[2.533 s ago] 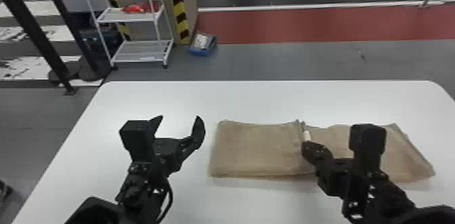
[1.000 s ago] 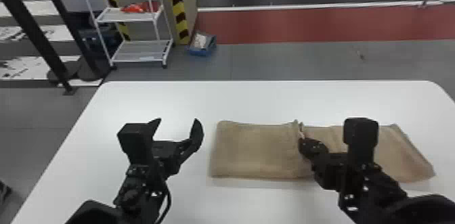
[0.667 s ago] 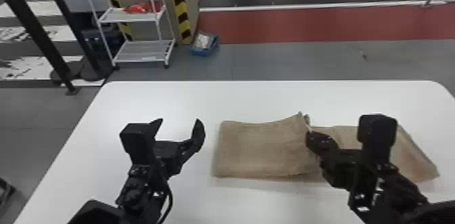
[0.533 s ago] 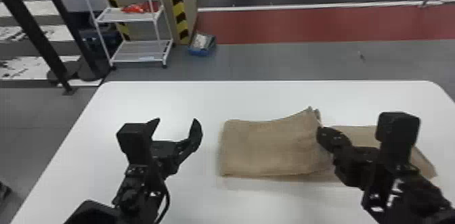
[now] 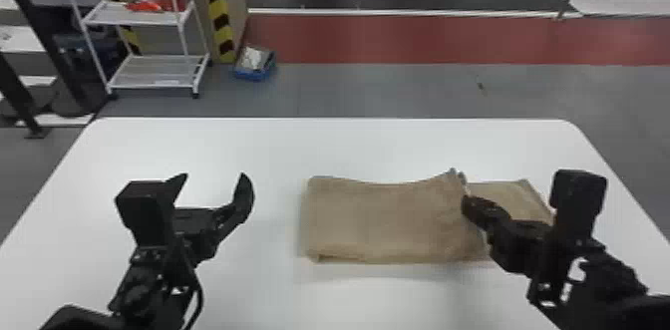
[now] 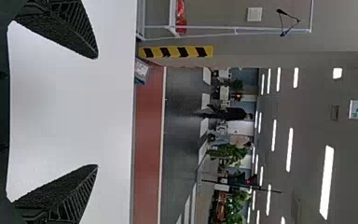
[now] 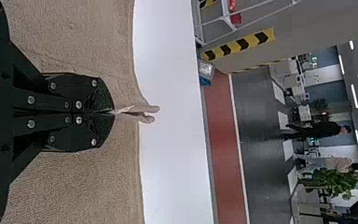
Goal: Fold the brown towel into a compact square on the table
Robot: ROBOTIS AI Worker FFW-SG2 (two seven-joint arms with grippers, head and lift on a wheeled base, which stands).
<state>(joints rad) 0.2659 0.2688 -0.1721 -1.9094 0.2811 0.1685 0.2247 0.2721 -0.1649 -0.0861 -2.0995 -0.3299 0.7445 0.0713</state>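
White surface (image 5: 199, 149) in the head view; behind it, a blue bin (image 5: 255, 76) holds something pale (image 5: 255, 57). Right of centre lies the brown towel (image 5: 374, 219), with the right gripper (image 5: 466, 200) at its raised fold; the left gripper (image 5: 214, 174) is over bare surface. Left wrist view: jaws wide apart, empty. Right wrist view: jaws closed on the towel's edge.

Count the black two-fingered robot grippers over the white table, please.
2. The left gripper is open, over the table to the left of the brown cloth towel; the right gripper is shut on that towel.
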